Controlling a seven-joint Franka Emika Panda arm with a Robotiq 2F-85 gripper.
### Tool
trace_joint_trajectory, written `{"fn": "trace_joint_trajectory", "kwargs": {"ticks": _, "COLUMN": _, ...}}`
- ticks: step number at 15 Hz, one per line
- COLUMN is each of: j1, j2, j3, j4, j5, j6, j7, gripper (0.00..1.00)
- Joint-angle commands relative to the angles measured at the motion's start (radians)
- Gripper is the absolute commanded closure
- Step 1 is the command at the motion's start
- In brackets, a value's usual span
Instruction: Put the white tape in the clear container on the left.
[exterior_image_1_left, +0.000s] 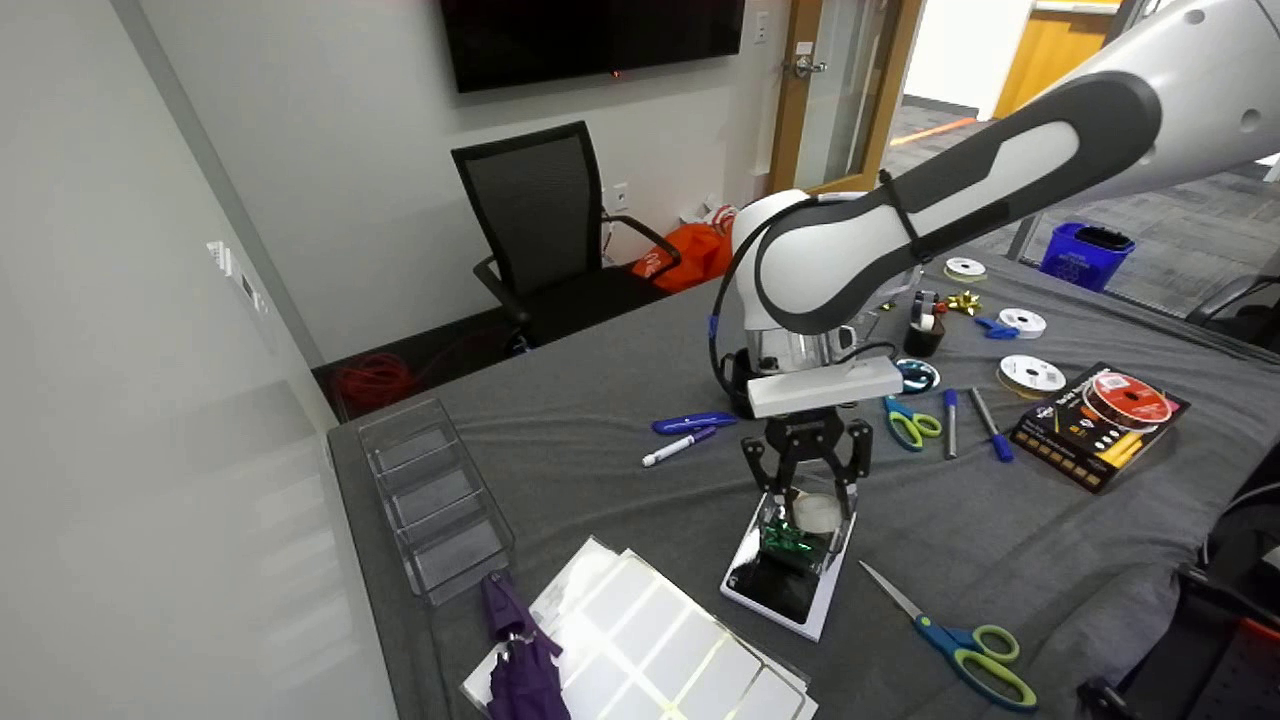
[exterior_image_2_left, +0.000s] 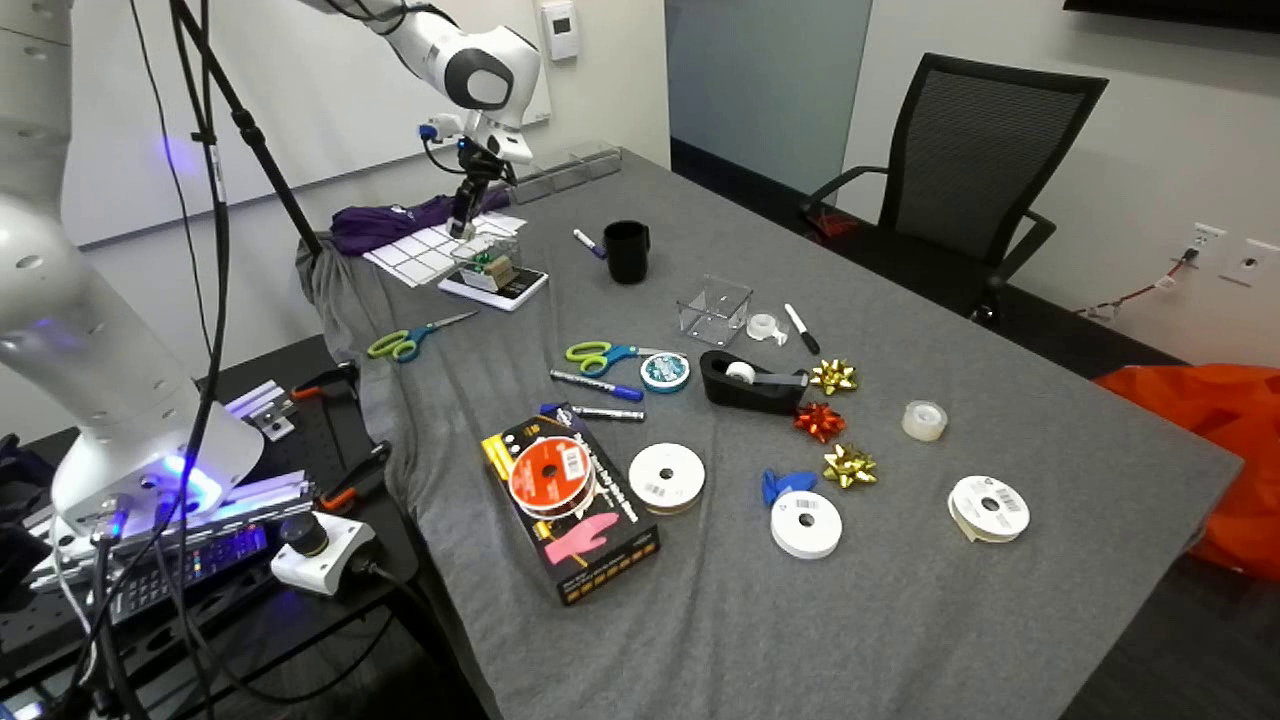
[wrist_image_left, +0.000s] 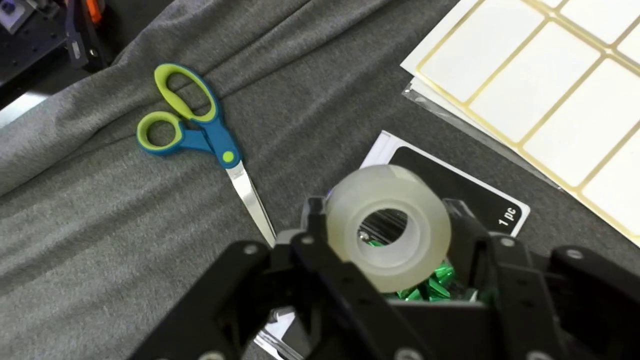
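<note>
My gripper (exterior_image_1_left: 814, 504) pinches the white tape (wrist_image_left: 424, 230), seemingly above the green bow (exterior_image_1_left: 787, 537); released off-centre, it could snag on the clear container (exterior_image_2_left: 510, 250)

Black two-fingered gripper (exterior_image_1_left: 816, 501): is pointing downward, holding a small, round, whitish roll of tape (exterior_image_1_left: 816, 513) between its fingertips.
Flat, white-edged black package (exterior_image_1_left: 772, 592): is lying below, with a clear plastic container (exterior_image_1_left: 829, 549) and a shiny green bow (exterior_image_1_left: 788, 538) showing over it.
White sheets of rectangular labels (exterior_image_1_left: 640, 655): are lying near the package, with a bunched purple cloth bundle (exterior_image_1_left: 525, 665) overlapping them.
Long, divided tray of clear plastic (exterior_image_1_left: 432, 503): is resting near the purple bundle.
Blue-and-green-handled metal scissors (exterior_image_1_left: 938, 634): are lying with their tip just beside the package.
</note>
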Motion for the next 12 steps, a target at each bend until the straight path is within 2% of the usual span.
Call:
{"fn": "trace_joint_trajectory", "kwargs": {"ticks": 1, "j1": 0.016, "j2": 0.040, "j3": -0.016, "j4": 0.049, "j5": -0.001, "j6": -0.028, "j7": 0.022, "gripper": 0.67}}
{"fn": "trace_joint_trajectory", "kwargs": {"ticks": 5, "j1": 0.029, "j2": 0.076, "j3": -0.022, "j4": 0.064, "j5": -0.013, "j6": -0.016, "j7": 0.051, "gripper": 0.67}}
{"fn": "trace_joint_trajectory", "kwargs": {"ticks": 6, "j1": 0.031, "j2": 0.083, "j3": -0.024, "j4": 0.067, "j5": -0.013, "j6": -0.017, "j7": 0.058, "gripper": 0.17}}
{"fn": "trace_joint_trajectory", "kwargs": {"ticks": 7, "j1": 0.033, "j2": 0.088, "j3": -0.025, "j4": 0.071, "j5": -0.014, "j6": -0.021, "j7": 0.066, "gripper": 0.16}}
{"fn": "trace_joint_trajectory", "kwargs": {"ticks": 10, "j1": 0.039, "j2": 0.094, "j3": -0.025, "j4": 0.080, "j5": -0.015, "j6": -0.026, "j7": 0.079, "gripper": 0.01}}
{"fn": "trace_joint_trajectory", "kwargs": {"ticks": 12, "j1": 0.041, "j2": 0.096, "j3": -0.025, "j4": 0.082, "j5": -0.015, "j6": -0.024, "j7": 0.086, "gripper": 0.00}}
